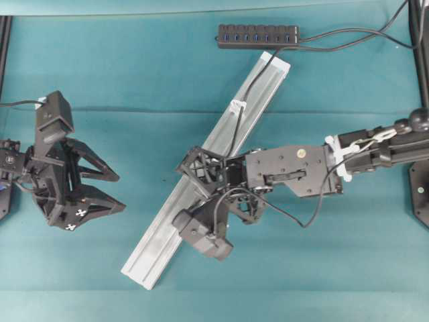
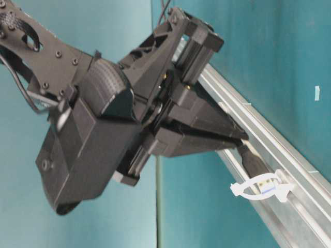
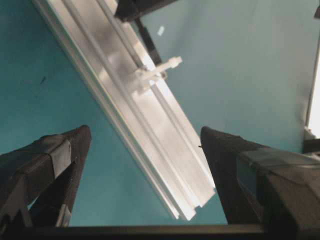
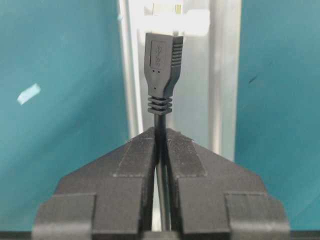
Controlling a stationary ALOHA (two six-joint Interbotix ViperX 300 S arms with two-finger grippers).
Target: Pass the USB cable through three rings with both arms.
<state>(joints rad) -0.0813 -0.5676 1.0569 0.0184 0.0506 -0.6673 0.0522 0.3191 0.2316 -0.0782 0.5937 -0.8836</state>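
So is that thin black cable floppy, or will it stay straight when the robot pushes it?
Probably both. The USB cable pokes up straight beyond the right end effector, so a short gripped bit seems fairly stiff. Further back it lies in loose curves along the rail, so longer stretches likely flop. The ring looks thin and bendy, so it may flex if nudged.

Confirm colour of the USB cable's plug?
Black, on the USB cable; clearest in the right wrist view, sticking out past the closed jaws.
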